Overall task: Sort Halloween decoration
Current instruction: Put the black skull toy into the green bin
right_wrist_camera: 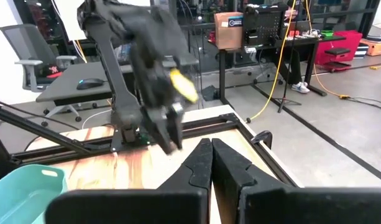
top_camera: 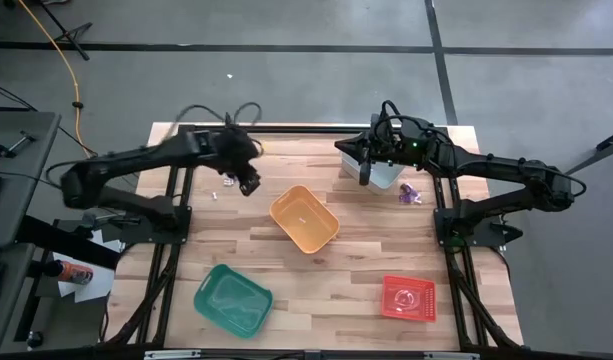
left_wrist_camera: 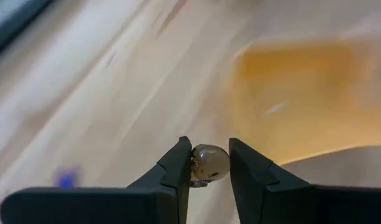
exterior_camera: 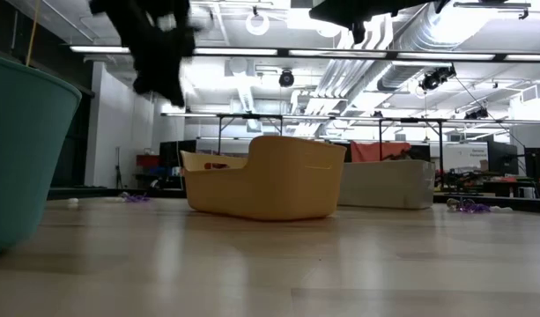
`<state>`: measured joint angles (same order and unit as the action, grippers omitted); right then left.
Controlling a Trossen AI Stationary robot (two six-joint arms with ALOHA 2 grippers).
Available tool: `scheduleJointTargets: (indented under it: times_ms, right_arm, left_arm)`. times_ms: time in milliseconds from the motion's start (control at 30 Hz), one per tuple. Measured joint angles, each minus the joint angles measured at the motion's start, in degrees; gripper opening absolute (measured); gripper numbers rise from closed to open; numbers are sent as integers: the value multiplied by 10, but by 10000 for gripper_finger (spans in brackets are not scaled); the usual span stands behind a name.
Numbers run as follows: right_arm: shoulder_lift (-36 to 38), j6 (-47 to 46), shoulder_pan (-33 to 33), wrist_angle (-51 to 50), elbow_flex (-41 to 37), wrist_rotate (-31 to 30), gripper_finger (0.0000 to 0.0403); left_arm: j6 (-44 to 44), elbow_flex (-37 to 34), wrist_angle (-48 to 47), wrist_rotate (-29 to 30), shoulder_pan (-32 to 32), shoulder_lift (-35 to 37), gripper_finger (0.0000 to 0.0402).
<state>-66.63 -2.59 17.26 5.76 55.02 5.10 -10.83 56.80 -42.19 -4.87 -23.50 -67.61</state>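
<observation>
My left gripper [left_wrist_camera: 210, 167] is shut on a small whitish, rounded trinket [left_wrist_camera: 210, 163]. In the high view this gripper [top_camera: 248, 183] hangs above the table just left of the orange bin [top_camera: 304, 218]. A few tiny trinkets [top_camera: 216, 195] lie on the wood near it. Purple trinkets [top_camera: 410, 193] lie on the table right of the whitish-grey bin [top_camera: 386, 175]. My right gripper [right_wrist_camera: 211, 155] is shut on nothing and hovers at that bin's left end [top_camera: 364, 170]. My left gripper pinches the whitish trinket's rounded body [left_wrist_camera: 202, 167] between its two fingers, near their free ends. The trinket is lifted clear of the table, with bare wood and the orange bin [left_wrist_camera: 302, 93] below it.
A green bin [top_camera: 232, 298] stands near the table's near edge on the left and a red bin [top_camera: 408, 297] on the right. In the low view the orange bin [exterior_camera: 265, 176] stands mid-table with the grey bin [exterior_camera: 384, 183] behind it. Bare wood lies between the bins.
</observation>
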Motion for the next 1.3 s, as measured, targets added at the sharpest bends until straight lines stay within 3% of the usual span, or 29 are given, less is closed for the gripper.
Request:
scheduleJointTargets:
  times_ms: [133,267,500,667,833,1033,1300]
  right_arm:
    - [0,0,0,0,0,0,2]
    - [0,0,0,0,0,0,2]
    - [0,0,0,-1,0,0,2]
    - [0,0,0,-5,0,0,2]
    - [0,0,0,-5,0,0,2]
    - [0,0,0,-9,0,0,2]
    - [0,0,0,-29,0,0,2]
  left_arm:
    - [0,16,23,-56,33,72,74]
    - [9,38,4,-100,110,121,74]
    - [-74,89,-63,-52,341,121,74]
    - [-106,105,-102,29,499,66,74]
    - [-101,108,-155,57,606,-18,74]
    - [-105,108,-170,71,675,-114,74]
    - [-146,96,-167,71,705,-224,74]
